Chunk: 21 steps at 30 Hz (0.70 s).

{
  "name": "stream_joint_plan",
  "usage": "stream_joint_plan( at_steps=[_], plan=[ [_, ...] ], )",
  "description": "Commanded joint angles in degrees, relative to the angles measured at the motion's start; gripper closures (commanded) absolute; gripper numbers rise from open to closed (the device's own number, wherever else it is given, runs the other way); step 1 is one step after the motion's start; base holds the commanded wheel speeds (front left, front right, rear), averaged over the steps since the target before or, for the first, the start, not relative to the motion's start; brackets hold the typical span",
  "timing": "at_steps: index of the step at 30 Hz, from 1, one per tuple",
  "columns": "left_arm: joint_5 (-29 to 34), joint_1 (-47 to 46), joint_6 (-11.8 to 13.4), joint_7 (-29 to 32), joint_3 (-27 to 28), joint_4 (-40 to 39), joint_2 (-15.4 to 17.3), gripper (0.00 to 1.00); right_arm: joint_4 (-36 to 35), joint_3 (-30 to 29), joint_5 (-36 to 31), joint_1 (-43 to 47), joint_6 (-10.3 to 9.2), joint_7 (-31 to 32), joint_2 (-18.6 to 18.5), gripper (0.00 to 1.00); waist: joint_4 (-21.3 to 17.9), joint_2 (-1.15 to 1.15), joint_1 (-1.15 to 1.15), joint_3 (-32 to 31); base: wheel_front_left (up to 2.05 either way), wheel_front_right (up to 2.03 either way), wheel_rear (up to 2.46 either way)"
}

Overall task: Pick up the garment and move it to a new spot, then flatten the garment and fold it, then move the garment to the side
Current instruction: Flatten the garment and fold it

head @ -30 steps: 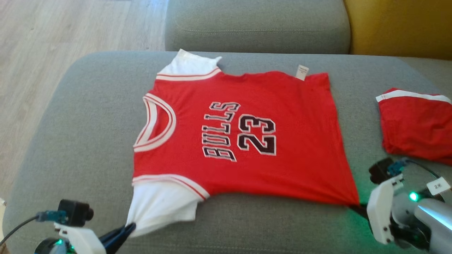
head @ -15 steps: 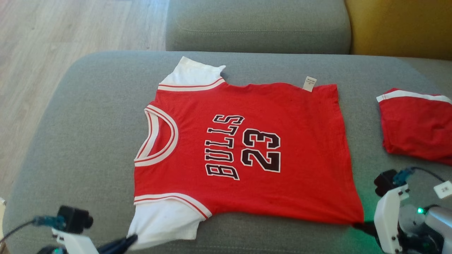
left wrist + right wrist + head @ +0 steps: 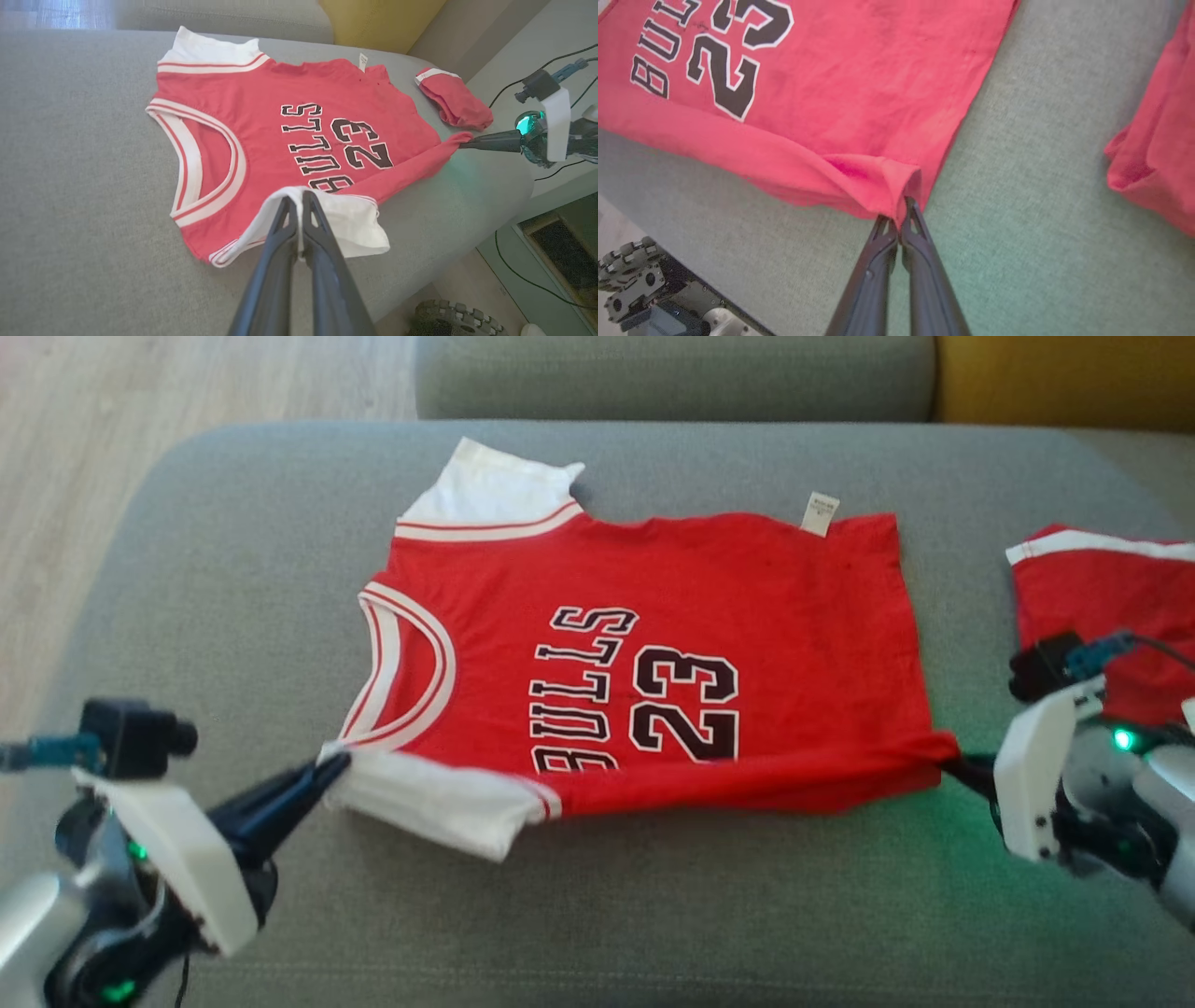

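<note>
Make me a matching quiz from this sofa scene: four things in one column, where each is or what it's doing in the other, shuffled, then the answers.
1 left gripper
2 right gripper
3 white label
4 second red garment

A on the far edge of the Bulls jersey
B shut on the jersey's white sleeve
C lying apart, right of the jersey
D shut on the jersey's red hem corner

Pairs: 1-B, 2-D, 3-A, 4-C

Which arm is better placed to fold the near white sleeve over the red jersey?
Left, probably. The left fingers are shut on the near white sleeve; the right fingers pinch the red hem corner, away from that sleeve.
</note>
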Motion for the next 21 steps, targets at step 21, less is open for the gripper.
stream_joint_plan(
  at_steps=[21],
  plan=[
    [3.6, -22.2, 0.0, -7.7, -1.0, 12.9, -5.3, 1.0, 6.2, -2.8, -5.6, -8.0, 0.37, -5.3, 6.2, 1.0, -2.8, 0.0, 0.0, 8.6, 0.0, 0.0, 0.0]
  ],
)
